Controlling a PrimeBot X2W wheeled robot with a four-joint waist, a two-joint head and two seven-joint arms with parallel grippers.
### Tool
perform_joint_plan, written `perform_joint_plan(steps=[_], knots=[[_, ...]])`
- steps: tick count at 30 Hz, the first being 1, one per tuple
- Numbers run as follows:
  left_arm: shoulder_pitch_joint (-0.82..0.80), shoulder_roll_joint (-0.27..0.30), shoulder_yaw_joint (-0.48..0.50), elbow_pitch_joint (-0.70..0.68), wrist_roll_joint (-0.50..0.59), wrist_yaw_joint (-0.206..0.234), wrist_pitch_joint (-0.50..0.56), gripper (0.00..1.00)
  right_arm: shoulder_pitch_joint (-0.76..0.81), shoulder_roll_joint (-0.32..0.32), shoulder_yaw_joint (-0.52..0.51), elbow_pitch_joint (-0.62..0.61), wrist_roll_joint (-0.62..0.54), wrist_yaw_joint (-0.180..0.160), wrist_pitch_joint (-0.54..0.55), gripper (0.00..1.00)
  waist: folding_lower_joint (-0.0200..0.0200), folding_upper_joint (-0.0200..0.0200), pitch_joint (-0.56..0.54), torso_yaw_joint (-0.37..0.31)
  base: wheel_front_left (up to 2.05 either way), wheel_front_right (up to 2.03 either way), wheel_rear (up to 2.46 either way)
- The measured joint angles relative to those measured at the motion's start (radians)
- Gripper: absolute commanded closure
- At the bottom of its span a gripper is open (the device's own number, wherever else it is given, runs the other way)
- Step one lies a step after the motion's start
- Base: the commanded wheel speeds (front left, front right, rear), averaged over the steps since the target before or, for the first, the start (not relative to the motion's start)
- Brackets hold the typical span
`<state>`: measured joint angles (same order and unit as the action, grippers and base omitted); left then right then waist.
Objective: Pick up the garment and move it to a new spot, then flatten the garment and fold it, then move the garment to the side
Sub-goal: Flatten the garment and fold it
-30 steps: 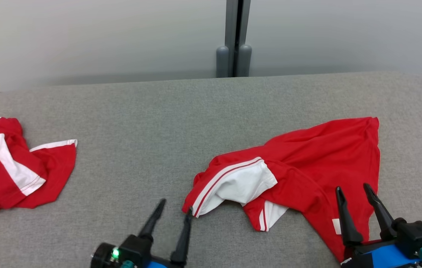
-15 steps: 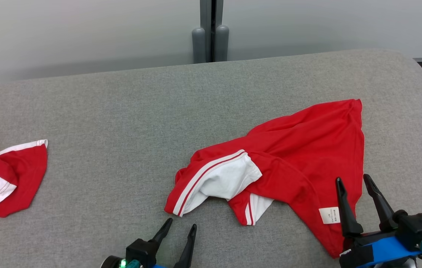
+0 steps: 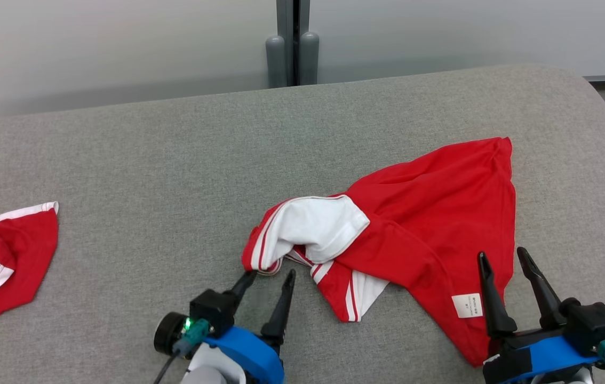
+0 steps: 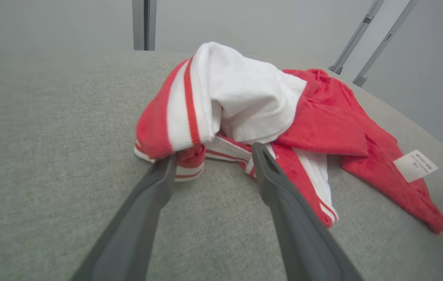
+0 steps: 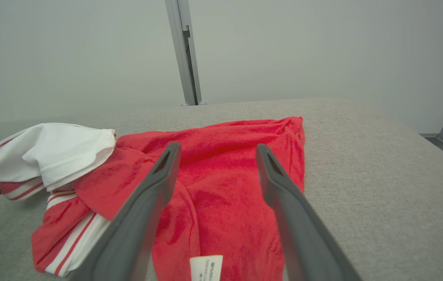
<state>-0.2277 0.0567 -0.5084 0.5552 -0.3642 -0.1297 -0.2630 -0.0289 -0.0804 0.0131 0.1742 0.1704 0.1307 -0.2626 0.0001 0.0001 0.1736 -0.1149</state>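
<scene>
**Lining up the left claw on the bunched sleeve**

I have the red garment lying crumpled on the right half of the grey padded surface. Its body is spread toward the far right, and a white sleeve with a striped cuff is bunched up at its left end. A white label shows on the near red flap.

My left gripper sits low at that cuff with its fingers apart and nothing between them. In the left wrist view one fingertip meets the striped edge, though I cannot tell whether it is pressing the cloth or only grazing it. I judge I have it there because the raised cuff gives the fingers an edge to close on, where flat cloth would not.

My right gripper hovers over the near right part of the garment, also spread and empty, just beside the label. I reckon that leaves it ready to take the other end, so the lift carries the cloth evenly.

A second red-and-white garment lies well apart at the far left. The pickup has not happened yet. My worry is pinching only one layer and dragging the heap.
</scene>
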Motion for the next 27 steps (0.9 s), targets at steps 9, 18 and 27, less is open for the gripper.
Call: perform_joint_plan(steps=[9, 18, 27], knots=[[-0.084, -0.005, 0.042, 0.064, -0.059, 0.0, 0.0, 0.0, -0.007, 0.005, 0.011, 0.013, 0.008, 0.0, 0.0, 0.0, 0.0, -0.0001, 0.01, -0.011, 0.0, 0.0, 0.0], [-0.162, -0.007, 0.041, 0.112, -0.115, 0.0, 0.0, 0.0, -0.015, 0.01, 0.019, 0.023, 0.017, 0.0, 0.0, 0.0, 0.0, 0.0, 0.029, -0.029, 0.0, 0.0, 0.0], [-0.213, -0.007, 0.05, 0.169, -0.151, 0.0, 0.0, 1.0, -0.022, 0.015, 0.019, 0.031, 0.019, 0.0, 0.0, 0.0, 0.0, 0.0001, 0.03, -0.039, 0.0, 0.0, 0.0]])
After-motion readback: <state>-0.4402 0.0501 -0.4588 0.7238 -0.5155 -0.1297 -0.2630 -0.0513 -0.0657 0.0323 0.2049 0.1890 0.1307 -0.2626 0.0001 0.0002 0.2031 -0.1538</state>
